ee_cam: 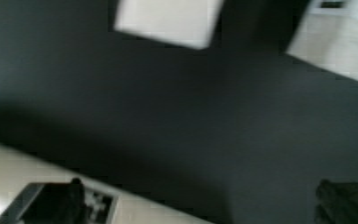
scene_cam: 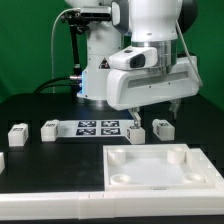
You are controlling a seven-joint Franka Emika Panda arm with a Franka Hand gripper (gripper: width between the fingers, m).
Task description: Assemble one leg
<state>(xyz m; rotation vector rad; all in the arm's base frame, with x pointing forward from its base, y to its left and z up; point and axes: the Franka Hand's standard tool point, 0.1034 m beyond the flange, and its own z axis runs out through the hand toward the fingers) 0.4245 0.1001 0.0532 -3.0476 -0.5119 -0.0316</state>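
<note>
The pincer (scene_cam: 153,110) hangs over the black surface (scene_cam: 40,105), fingers spread wide, nothing between them. Under it stand a leg (scene_cam: 135,131) and a second leg (scene_cam: 162,128), with the marker board (scene_cam: 95,127) toward the exterior view's left and a white plate (scene_cam: 158,168) in front.

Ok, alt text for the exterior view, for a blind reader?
The robot's open gripper hangs low over a black table, close above one leg with a second leg beside it. A third leg, a fourth leg and the marker board lie toward the exterior view's left; a socketed white plate lies in front.
</note>
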